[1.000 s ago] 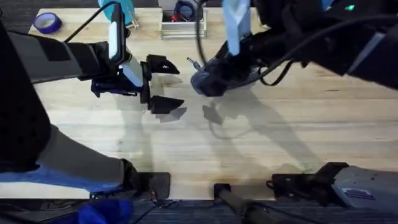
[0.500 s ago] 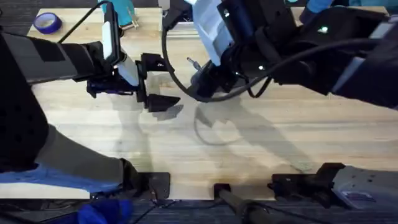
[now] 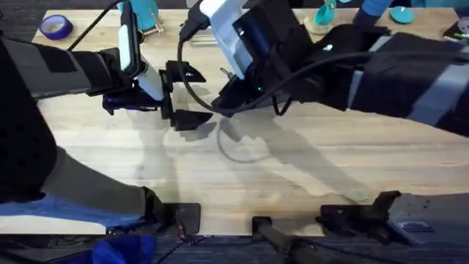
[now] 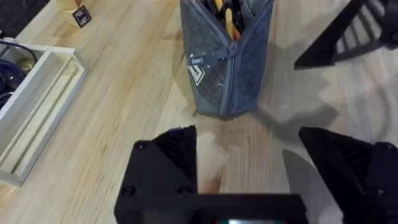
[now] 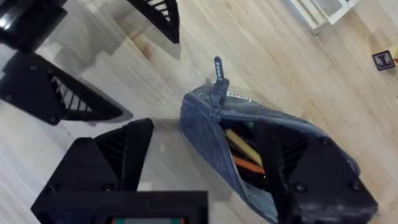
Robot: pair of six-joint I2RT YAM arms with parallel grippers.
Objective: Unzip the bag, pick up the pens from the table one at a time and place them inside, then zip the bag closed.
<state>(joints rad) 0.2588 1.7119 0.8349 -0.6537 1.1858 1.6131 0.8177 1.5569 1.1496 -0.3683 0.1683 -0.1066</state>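
Observation:
The blue-grey bag [image 4: 227, 68] stands on the table [image 4: 124, 93] with its zipper open. Yellow and orange pens [image 5: 241, 149] show inside its mouth, also visible as pens [image 4: 229, 15] from the left wrist. The zipper pull [image 5: 217, 71] sticks up at the bag's near end. My right gripper [image 5: 205, 134] is open and straddles that end, one finger [image 5: 305, 168] over the bag's mouth and the other beside it. My left gripper [image 3: 205, 99] is open just left of the bag, holding nothing; seen as left gripper [image 4: 249, 137], it is a short way off the bag's end. In the overhead view the right arm [image 3: 315, 59] hides most of the bag.
A white tray [image 4: 37, 106] sits at the back of the table beyond the bag. A purple tape roll [image 3: 55, 27] lies at the far left corner, and teal items [image 3: 326, 13] at the back right. A small wooden block with a dark printed face stands past the bag.
The right arm has swung left and risen toward the camera, covering the bag more. The left arm has shifted slightly back and otherwise holds still.

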